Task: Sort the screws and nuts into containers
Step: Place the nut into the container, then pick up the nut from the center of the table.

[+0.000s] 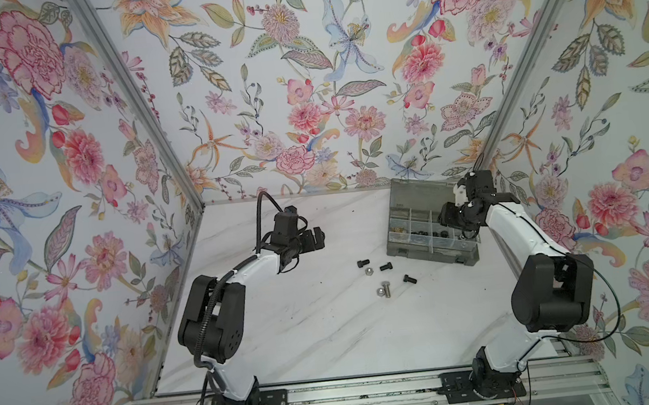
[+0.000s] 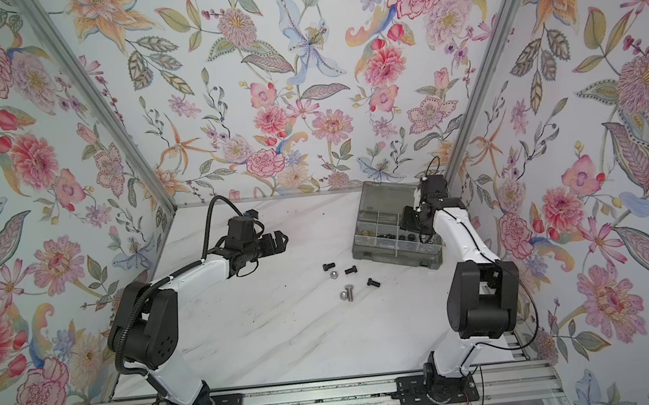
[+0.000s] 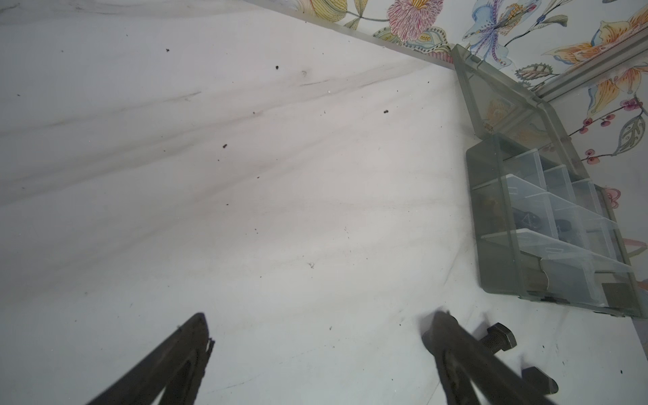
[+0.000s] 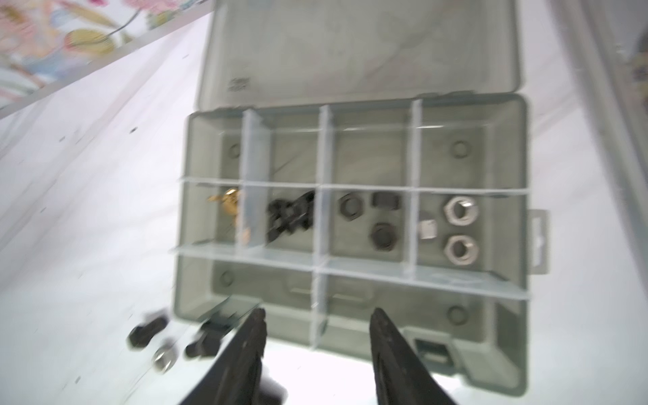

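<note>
The grey organizer box stands open at the back right, its lid leaning on the wall. Its middle row of containers holds brass screws, black winged nuts, black nuts and silver nuts. My right gripper hangs open above the box's front wall, with nothing between its fingers. Loose on the table lie black screws, silver nuts and a silver screw. My left gripper is wide open and empty, left of the box and above the table.
The white marble table is closed in by flowered walls on three sides. In the left wrist view a black screw lies just beyond one finger. Both arm bases sit on the rail at the front edge.
</note>
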### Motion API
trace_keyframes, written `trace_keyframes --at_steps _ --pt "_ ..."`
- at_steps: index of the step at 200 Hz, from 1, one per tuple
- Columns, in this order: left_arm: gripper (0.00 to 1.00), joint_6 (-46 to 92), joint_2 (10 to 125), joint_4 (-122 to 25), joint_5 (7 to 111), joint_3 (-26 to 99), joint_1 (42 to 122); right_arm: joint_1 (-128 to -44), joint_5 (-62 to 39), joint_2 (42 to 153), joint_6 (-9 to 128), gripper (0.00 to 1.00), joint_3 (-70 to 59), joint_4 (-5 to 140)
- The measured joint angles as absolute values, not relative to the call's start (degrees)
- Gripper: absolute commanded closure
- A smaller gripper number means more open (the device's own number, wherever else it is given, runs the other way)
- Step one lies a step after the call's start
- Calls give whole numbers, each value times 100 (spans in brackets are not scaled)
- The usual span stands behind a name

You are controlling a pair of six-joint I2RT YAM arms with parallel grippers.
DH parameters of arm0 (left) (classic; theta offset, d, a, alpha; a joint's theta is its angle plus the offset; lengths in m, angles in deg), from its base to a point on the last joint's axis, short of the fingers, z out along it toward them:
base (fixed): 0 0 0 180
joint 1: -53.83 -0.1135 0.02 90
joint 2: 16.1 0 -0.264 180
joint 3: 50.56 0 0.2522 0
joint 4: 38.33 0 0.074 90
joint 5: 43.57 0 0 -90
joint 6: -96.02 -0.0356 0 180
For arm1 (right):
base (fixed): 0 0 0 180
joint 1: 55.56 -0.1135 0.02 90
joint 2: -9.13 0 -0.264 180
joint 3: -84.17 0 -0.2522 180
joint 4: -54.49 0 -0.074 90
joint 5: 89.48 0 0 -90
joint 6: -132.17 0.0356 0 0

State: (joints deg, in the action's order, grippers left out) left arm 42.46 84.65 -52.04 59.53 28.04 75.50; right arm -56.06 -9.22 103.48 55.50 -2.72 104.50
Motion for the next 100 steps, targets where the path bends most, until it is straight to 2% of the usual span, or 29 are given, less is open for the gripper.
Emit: trace_keyframes --at_steps 58,100 --pt "1 4248 8465 -5202 5953 2804 7550 -7483 -1331 10079 6422 48 -1603 10223" --pt "1 4248 8465 -5202 5953 2804 7550 -8379 -1523 10492 6970 49 -1767 9847"
